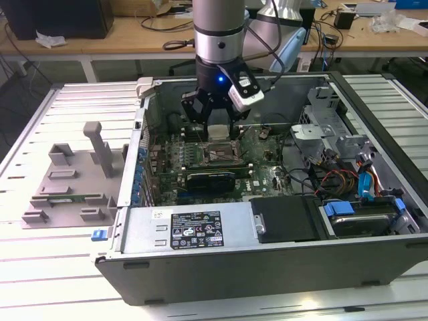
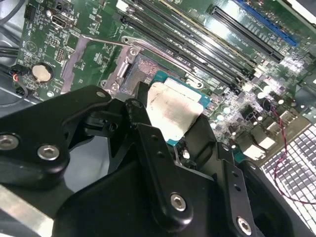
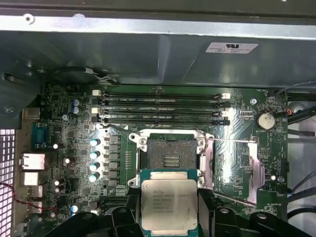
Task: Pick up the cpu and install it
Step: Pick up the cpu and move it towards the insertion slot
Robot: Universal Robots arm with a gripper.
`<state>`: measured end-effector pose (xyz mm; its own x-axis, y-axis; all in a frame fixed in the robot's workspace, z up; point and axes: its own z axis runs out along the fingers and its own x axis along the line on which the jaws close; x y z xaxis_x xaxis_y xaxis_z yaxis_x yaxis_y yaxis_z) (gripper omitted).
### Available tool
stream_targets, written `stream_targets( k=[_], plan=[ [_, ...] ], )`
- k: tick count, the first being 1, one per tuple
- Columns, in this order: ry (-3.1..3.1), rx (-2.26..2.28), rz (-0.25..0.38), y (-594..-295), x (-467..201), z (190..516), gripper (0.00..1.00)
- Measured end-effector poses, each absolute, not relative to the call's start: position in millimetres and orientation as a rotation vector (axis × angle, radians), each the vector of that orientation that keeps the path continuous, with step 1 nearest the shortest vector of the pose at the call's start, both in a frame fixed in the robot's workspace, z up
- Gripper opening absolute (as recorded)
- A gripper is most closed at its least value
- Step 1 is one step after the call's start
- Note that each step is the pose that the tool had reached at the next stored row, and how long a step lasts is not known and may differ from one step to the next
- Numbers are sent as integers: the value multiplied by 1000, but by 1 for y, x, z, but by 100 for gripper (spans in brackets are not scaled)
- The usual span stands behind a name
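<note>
cpu (image 3: 169,205): pale silver-topped square chip with a teal rim, held flat inside the open computer case (image 1: 267,267), above the motherboard (image 1: 264,172).
claw (image 1: 218,130): closed on two opposite edges of the cpu. It is the only arm on the rig, so there is no nearer hand to choose.
socket (image 3: 171,158): open and bare, with its load plate (image 3: 232,168) swung aside. In the first wrist view it lies between the cpu and the memory slots (image 3: 160,106), just beside the chip.
Alignment: the cpu edges run about parallel with the socket frame. The chip is near square, so it has no real long axis.
Judged state: carried, not yet seated.
Hidden: the height of the chip over the socket cannot be read. The chip's edge nearest the claw body is cut off in the first wrist view. Black claw linkages cover one corner in the second wrist view. Any orientation mark is too small to tell.
surface (image 1: 40,267): slatted white, carrying the case.
</note>
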<state>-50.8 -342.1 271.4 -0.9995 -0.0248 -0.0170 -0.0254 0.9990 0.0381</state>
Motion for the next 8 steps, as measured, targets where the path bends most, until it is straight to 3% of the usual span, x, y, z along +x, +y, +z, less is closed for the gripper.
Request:
stream_targets(
  k=[8],
  plan=[
    [3124,-40,60,-339,-47,261,55]
  ],
)
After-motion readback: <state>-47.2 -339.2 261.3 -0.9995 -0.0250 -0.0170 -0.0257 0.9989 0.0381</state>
